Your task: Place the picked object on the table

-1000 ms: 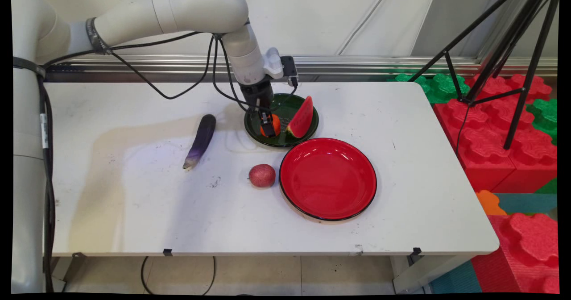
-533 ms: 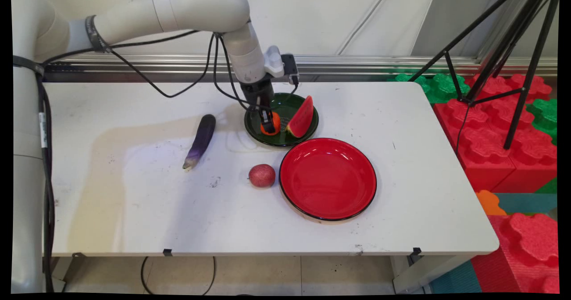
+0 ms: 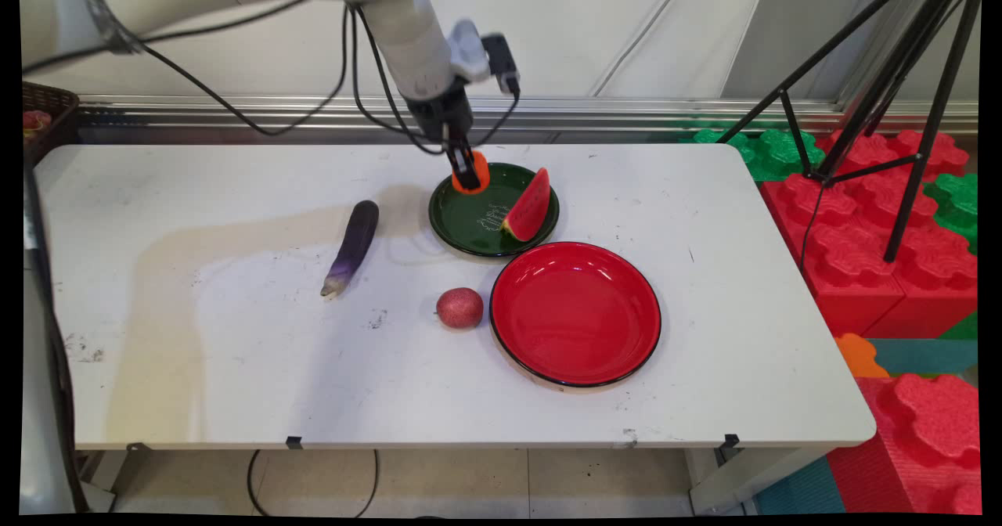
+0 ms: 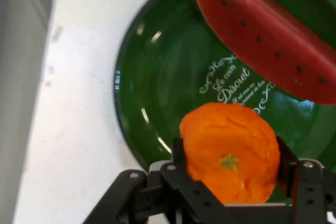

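White tabletop below, and my gripper (image 3: 469,175) pinched the orange (image 4: 231,153) by its sides, aloft over the green plate's (image 3: 462,228) far rim, beside the watermelon slice (image 3: 529,207). It looked light, rounded and smooth; a grip across the middle seemed safest.

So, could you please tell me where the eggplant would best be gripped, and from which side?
Probably mid-body, from straight above. The eggplant lies flat on the table, long and narrow, with room on both sides, so fingers can close across its width.
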